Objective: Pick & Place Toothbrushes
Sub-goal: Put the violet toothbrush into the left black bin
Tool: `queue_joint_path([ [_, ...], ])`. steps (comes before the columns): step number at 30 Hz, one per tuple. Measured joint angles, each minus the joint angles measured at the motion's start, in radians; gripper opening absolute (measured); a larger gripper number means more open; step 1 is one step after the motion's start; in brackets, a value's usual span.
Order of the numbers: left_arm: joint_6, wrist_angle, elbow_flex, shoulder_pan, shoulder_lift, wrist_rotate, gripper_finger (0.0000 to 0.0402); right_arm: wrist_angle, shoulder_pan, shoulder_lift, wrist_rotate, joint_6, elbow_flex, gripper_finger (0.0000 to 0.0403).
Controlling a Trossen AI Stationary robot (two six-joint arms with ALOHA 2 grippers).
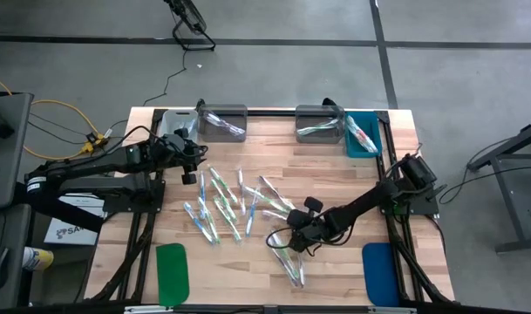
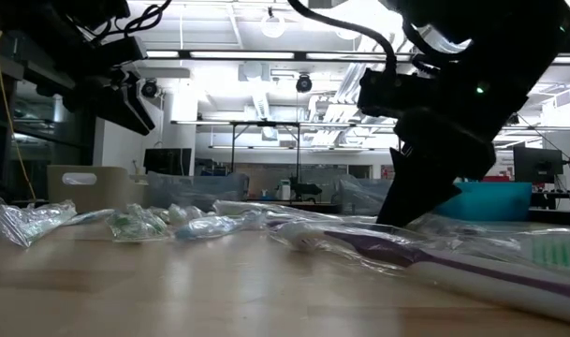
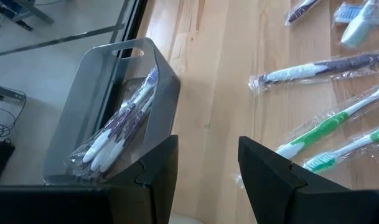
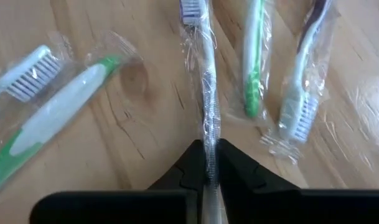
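Now gripping: right end effector (image 4: 208,163) pinched narrow on a wrapped toothbrush (image 4: 205,81) lying on the tabletop (image 1: 335,166).
Next it likely needs lifting toward a bin; left end effector (image 3: 208,171) hovers open near the grey bin (image 3: 108,118).

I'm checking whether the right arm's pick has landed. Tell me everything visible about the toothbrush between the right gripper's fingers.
The pinched toothbrush is a slim, whitish one with pale blue-white bristles, sealed in a crinkled clear wrapper. It lies flat on the wooden table, bristle end pointing away from the right gripper, whose fingers are shut on its handle through the wrapper. A green toothbrush lies apart beside it. In the high view the grip sits at the right edge of the scattered pile.
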Motion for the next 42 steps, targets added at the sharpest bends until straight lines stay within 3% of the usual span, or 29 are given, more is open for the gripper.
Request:
queue_joint_path([
  [12,0.0,0.044,0.0,0.0,0.002,0.006,0.0161,-0.245,-0.025,-0.331,-0.044,-0.069,0.0,0.0017],
  [17,0.01,0.206,0.0,0.0,0.038,0.044,0.0161,-0.328,-0.031,-0.43,0.142,-0.15,0.0,0.0017],
  [22,0.066,0.424,0.0,0.0,0.136,0.141,0.0161,-0.295,-0.072,-0.451,0.314,-0.224,-0.014,0.0017],
  [27,0.104,0.598,0.0,0.001,0.274,0.165,0.0161,-0.01,-0.137,-0.452,0.323,-0.304,-0.145,0.0017],
  [33,0.105,0.785,0.0,0.003,0.456,0.172,0.0161,0.62,-0.206,-0.451,0.309,-0.462,-0.394,0.0017],
  [37,0.073,0.98,0.0,0.049,0.565,0.309,0.0161,1.038,-0.262,-0.434,0.234,-0.599,-0.543,0.0017],
  [42,-0.054,1.271,0.004,0.129,0.695,0.541,0.0161,1.25,-0.343,-0.418,0.116,-0.766,-0.596,0.0017],
])
